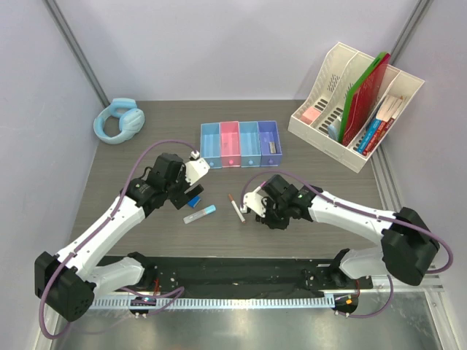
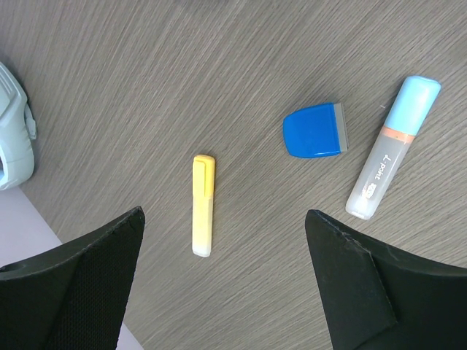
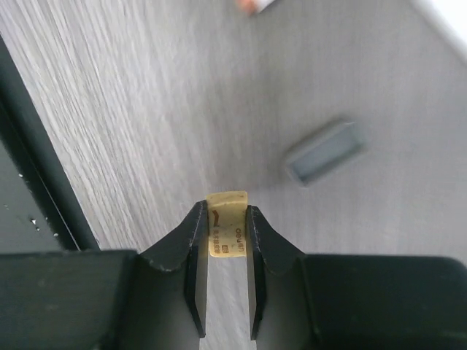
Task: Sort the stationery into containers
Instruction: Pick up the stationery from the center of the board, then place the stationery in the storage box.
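The headphones (image 1: 118, 120) sit in the far left corner of the counter (image 1: 109, 160). They are not for sorting.

The left jaws are spread wide and hold nothing. The yellow marker (image 2: 203, 205) lies flat on the counter, right in the gap between them. Its long side runs along the jaws, so the jaws could come down and squeeze its thin sides. I think that is the next job for this arm. The blue block (image 2: 315, 131) lies near the marker but not touching it, close to where one jaw would land, so it could get bumped. The pale blue tube (image 2: 392, 148) lies just past the block.

A thin white pen (image 1: 237, 208) lies in the middle of the counter, between the two arms.

The right jaws are pinching a small gold clip (image 3: 227, 233). The grey eraser (image 3: 325, 152) lies near it, apart. The four bins (image 1: 241, 144) stand in a row toward the far edge, past the pen. Nothing tall blocks that way. The big file rack (image 1: 355, 102) fills the far right corner.
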Motion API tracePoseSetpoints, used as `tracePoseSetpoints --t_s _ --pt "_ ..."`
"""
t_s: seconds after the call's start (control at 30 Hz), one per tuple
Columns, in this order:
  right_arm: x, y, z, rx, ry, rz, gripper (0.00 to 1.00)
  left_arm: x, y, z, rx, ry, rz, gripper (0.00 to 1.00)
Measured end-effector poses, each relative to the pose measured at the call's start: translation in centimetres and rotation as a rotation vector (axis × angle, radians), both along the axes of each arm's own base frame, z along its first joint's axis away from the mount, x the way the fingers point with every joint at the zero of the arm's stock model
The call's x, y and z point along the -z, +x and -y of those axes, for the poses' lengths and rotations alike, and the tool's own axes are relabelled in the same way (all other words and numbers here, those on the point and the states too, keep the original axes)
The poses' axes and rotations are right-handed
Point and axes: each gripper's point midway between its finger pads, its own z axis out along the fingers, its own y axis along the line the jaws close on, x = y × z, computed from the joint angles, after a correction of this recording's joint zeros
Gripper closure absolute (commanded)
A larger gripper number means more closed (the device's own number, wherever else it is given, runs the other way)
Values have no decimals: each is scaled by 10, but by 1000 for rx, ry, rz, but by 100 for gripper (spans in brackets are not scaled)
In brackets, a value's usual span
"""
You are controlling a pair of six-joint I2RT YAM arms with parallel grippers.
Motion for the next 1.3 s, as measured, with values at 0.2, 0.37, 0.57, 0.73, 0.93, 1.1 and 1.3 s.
tracePoseSetpoints --t_s 0.2,0.37,0.57,0.73,0.93,1.1,1.3 --pt "-66 49 -24 29 97 233 88 4 1 1 -1 3 -5 9" --pt "-92 112 -27 120 79 434 90 19 5 3 -1 23 -38 9" --pt "-96 217 -21 300 53 536 91 37 7 4 -1 48 -80 9" --pt "-94 289 -6 414 48 588 91 40 9 5 -1 50 -82 10" --pt "-83 338 3 477 45 611 71 39 9 6 0 46 -79 9" --pt "-72 345 4 489 42 592 44 40 9 6 2 44 -83 9" --pt "-73 345 3 512 59 586 33 42 10 12 19 32 -103 10"
